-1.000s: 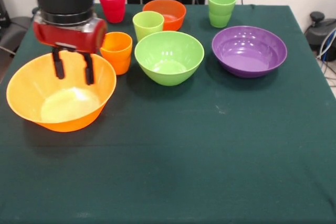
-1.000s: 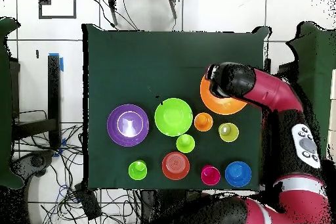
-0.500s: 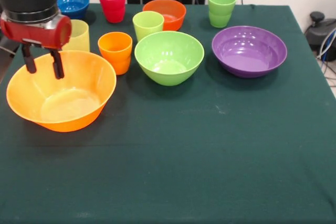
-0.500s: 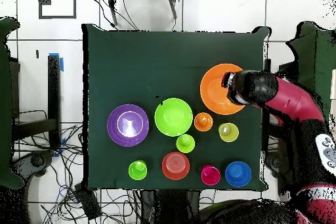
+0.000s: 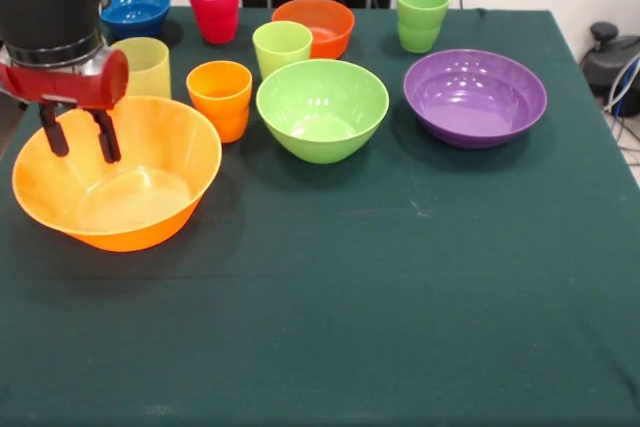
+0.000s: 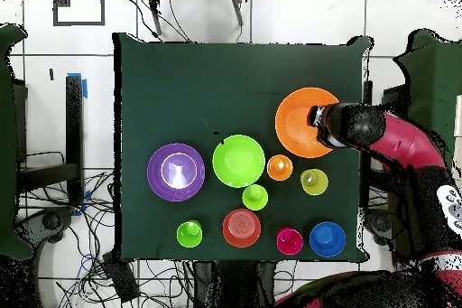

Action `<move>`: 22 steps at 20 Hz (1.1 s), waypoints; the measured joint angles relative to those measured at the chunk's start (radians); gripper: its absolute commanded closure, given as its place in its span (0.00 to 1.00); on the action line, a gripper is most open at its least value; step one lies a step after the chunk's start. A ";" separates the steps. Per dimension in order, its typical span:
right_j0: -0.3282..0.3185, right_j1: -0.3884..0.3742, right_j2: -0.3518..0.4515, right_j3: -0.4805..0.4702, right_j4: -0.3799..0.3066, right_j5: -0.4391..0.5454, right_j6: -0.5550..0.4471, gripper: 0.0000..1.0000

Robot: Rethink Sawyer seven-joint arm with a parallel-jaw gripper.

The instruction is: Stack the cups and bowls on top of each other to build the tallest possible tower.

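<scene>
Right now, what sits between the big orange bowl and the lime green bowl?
An orange cup stands between them, clearest in the front view.

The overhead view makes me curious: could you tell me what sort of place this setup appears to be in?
Probably a robotics lab or test room. A table under dark green cloth stands on a pale tiled floor, loose cables trail beside it, and a red and black arm reaches over coloured plastic bowls and cups.
</scene>
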 measured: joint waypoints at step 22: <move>-0.044 0.025 0.127 -0.016 -0.074 0.087 -0.045 0.00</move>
